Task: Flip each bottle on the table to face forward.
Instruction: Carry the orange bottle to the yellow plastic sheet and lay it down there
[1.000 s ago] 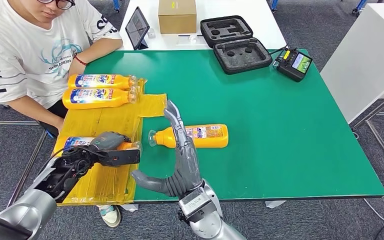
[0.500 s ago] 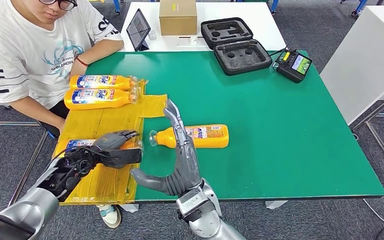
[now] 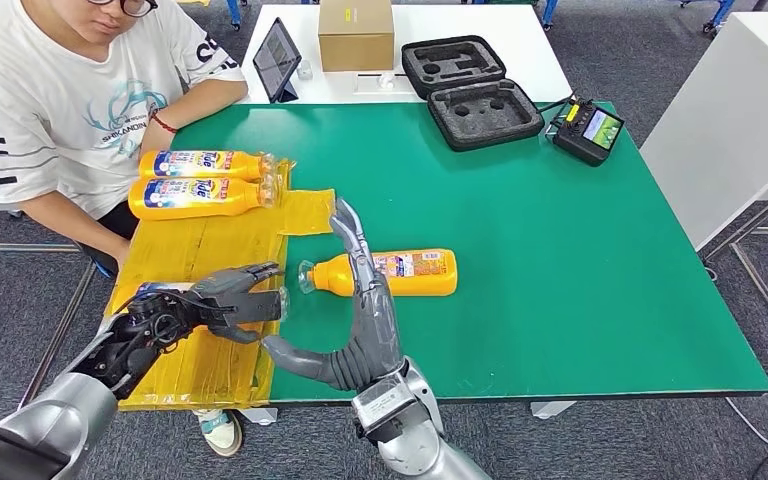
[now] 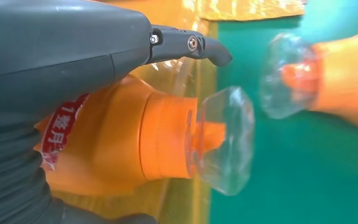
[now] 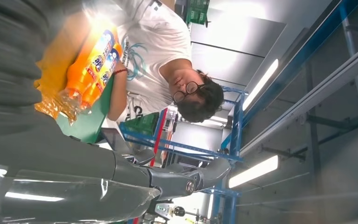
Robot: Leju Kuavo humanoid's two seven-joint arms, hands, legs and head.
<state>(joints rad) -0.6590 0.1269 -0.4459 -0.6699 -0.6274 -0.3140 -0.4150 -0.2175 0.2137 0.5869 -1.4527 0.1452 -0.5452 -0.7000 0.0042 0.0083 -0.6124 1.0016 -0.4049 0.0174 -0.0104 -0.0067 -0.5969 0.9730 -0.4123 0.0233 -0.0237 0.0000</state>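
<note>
An orange bottle [image 3: 392, 272] is lying on its side on the green tabletop [image 3: 580, 260], near the middle, its clear cap pointing toward 9 o'clock. The right hand [image 3: 358, 320] is standing edge-up just in front of it, at its 6 o'clock, fingers [image 3: 352, 240] stretched straight out and reaching across the bottle's neck, thumb spread wide; it is holding nothing.

At the bottle's 9 o'clock a second bottle [image 4: 135, 140] is lying on the yellow sheet [image 3: 210, 240], cap toward the first bottle's cap, the two caps near but apart. The left hand [image 3: 215, 300] is covering this bottle from above, its fingers [image 3: 260, 272] loosened and slightly spread over the body; whether they are really gripping it cannot be told.

Two more bottles [image 3: 200, 182] are lying side by side, touching, at the far end of the sheet, at about 11 o'clock, labels up and caps toward 3 o'clock.

A person in a white shirt [image 3: 70, 100] is sitting at the tabletop's 10 o'clock corner. Farther back, around 12 to 1 o'clock, a cardboard box [image 3: 355, 32], a tablet [image 3: 276, 56], an open foam-lined case [image 3: 470, 88] and a handheld controller [image 3: 587, 127] are standing.
</note>
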